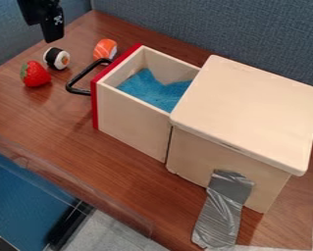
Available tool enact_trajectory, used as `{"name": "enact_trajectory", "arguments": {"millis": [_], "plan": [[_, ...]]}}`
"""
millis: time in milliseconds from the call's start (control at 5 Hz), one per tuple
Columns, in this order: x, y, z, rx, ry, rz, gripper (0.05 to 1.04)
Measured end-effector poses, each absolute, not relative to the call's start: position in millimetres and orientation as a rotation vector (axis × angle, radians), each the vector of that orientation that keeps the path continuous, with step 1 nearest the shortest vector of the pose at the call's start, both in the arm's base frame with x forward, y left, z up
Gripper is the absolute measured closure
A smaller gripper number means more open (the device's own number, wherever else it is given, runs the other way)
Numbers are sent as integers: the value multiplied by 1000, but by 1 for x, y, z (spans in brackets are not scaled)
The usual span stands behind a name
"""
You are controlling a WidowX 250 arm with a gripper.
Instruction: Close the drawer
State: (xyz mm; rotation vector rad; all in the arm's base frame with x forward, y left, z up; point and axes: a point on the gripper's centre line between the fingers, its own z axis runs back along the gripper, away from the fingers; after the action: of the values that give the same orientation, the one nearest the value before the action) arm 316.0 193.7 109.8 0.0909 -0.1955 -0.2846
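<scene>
A wooden drawer [134, 113] with a red front is pulled well out of its wooden box [250, 108], toward the left. Its black handle [77, 81] sticks out from the red front. Blue cloth [152, 90] lies inside the drawer. High at the upper left, the black gripper [52, 34] hangs above the table, apart from the handle and the drawer.
A toy strawberry [35, 74], a sushi roll [56, 58] and a salmon sushi [105, 49] lie on the brown table [60, 110] near the handle. Grey tape [221, 215] holds the box to the table. Blue partitions stand behind.
</scene>
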Motion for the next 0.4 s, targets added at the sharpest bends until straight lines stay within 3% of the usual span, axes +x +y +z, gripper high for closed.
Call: {"name": "enact_trajectory", "arguments": {"millis": [200,400], "plan": [[316,192,97,64,-177,-293,83],[327,201,97,87,-298,-459,83]]}}
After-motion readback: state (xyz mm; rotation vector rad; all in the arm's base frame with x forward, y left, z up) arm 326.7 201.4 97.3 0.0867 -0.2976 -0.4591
